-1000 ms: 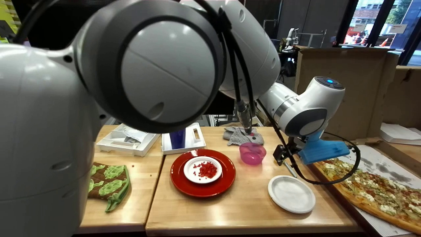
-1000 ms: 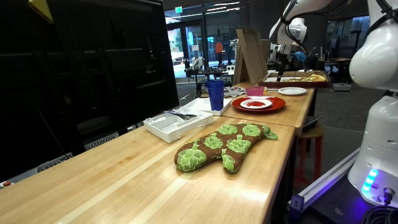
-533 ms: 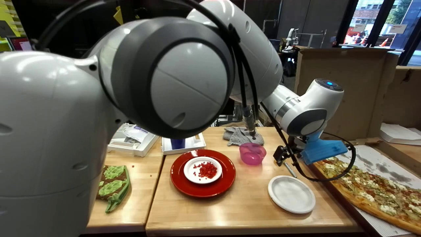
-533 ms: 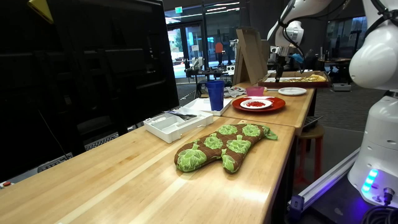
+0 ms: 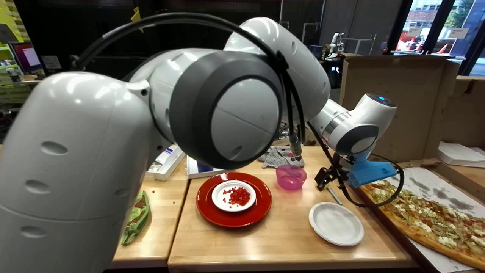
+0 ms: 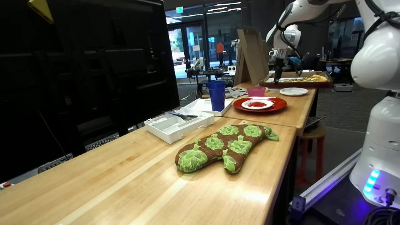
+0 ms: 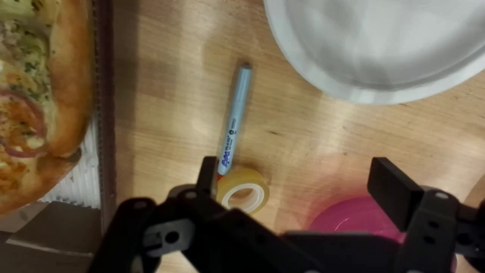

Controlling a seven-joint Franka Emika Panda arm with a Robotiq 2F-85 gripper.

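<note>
- The claw (image 7: 295, 176) is hanging above the wooden table (image 5: 291, 232), spreading its two black fingers (image 7: 206, 178) wide apart; bare tabletop is showing through the gap between them.
- A roll of yellow tape (image 7: 244, 177) with a white core is lying flat below the claw, just inside one finger, which is covering its edge in the wrist view.
- A slim blue-gray marker (image 7: 235, 117) with blue lettering is reaching out from that roll, away from the claw; its red end is meeting the tape in the wrist view, though whether the two are touching is hard to tell.
- A translucent pink bowl (image 7: 352, 217) is sitting under the claw's opposite finger, partly hidden by it.
- A round white plate (image 7: 379, 45) is lying out past the fingertips, on the bowl's side.
- A pizza (image 7: 70, 94) is resting in its cardboard box (image 7: 104, 113), off to the tape's side of the claw, and the box's raised lid (image 5: 398, 110) is standing behind the claw in an exterior view.
- A glossy red plate (image 5: 262, 206) is sitting farther from the claw than the bowl, bearing a small white plate (image 5: 218, 197) of red bits (image 5: 240, 196).
- A gray knitted piece (image 5: 278, 157) is lying past the bowl.
- Well apart from the claw, a blue cup (image 6: 217, 95) is standing upright in a shallow white tray (image 6: 202, 105), and a brown oven mitt (image 6: 225, 139) with green vegetable prints is lying flat.
- A blue covering (image 5: 369, 173) is sticking out beside the claw's base.
</note>
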